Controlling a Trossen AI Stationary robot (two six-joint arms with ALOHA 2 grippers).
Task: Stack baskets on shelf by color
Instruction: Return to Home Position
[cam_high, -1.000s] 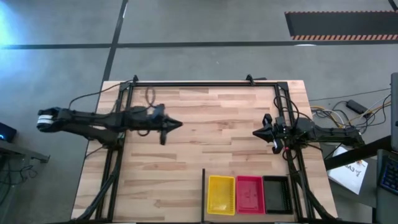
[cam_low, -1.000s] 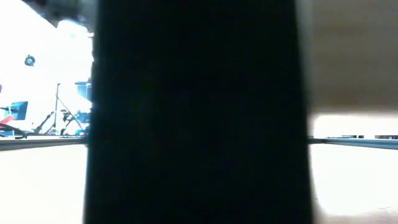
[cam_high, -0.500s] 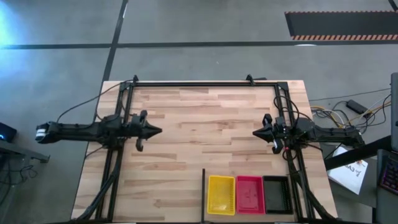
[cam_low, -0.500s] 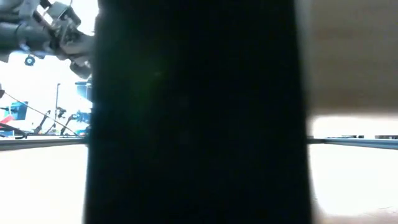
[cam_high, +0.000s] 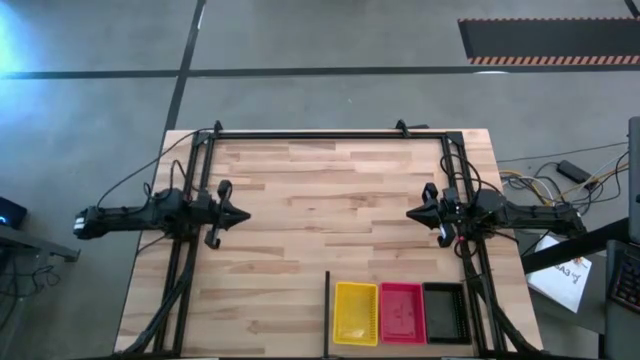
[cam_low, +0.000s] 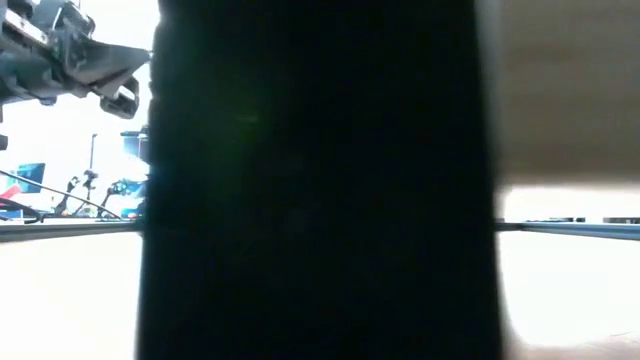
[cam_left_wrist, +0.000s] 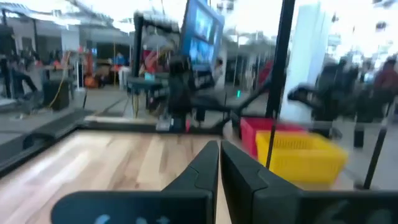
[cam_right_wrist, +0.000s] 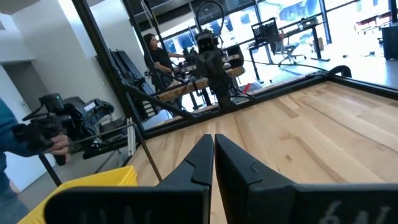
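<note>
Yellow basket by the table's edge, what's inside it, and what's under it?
The yellow perforated plastic basket looks empty inside; only its mesh floor shows. What lies under it is covered by the basket itself, so it cannot be seen from above.

left gripper (cam_left_wrist: 219, 145): fingers pressed together, tips over the wood-plank table (cam_left_wrist: 118, 163). yellow basket (cam_left_wrist: 301, 155) ahead, pink-red basket (cam_left_wrist: 261, 127) just behind it; thin black bar (cam_left_wrist: 274, 109) crossing in front. blue screen (cam_left_wrist: 202, 28) in the room beyond.
</note>
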